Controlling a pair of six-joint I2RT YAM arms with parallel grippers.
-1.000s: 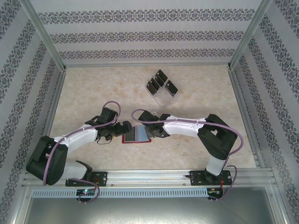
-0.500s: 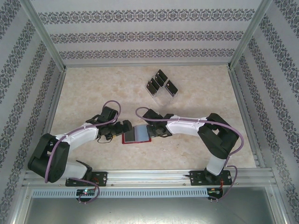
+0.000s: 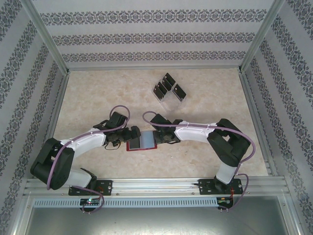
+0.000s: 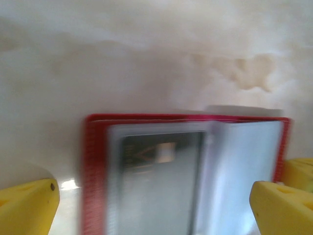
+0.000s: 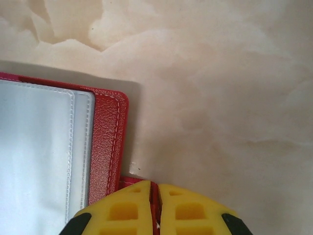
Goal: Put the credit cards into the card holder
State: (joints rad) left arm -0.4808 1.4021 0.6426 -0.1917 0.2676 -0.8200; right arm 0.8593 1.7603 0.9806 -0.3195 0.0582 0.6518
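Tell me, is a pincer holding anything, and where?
The right pincer is shut on the red card holder, pinching a red flap at its edge. The left pincer is open, holding nothing.

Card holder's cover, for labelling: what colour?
Red; the card holder shows best from right wrist.

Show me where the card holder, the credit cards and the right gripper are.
card holder (image 3: 146,140): top external view, on its open grey-blue inside.
credit cards (image 3: 179,92): top external view, on the rightmost black card.
right gripper (image 5: 157,192): right wrist view, midway between its shut yellow fingertips.
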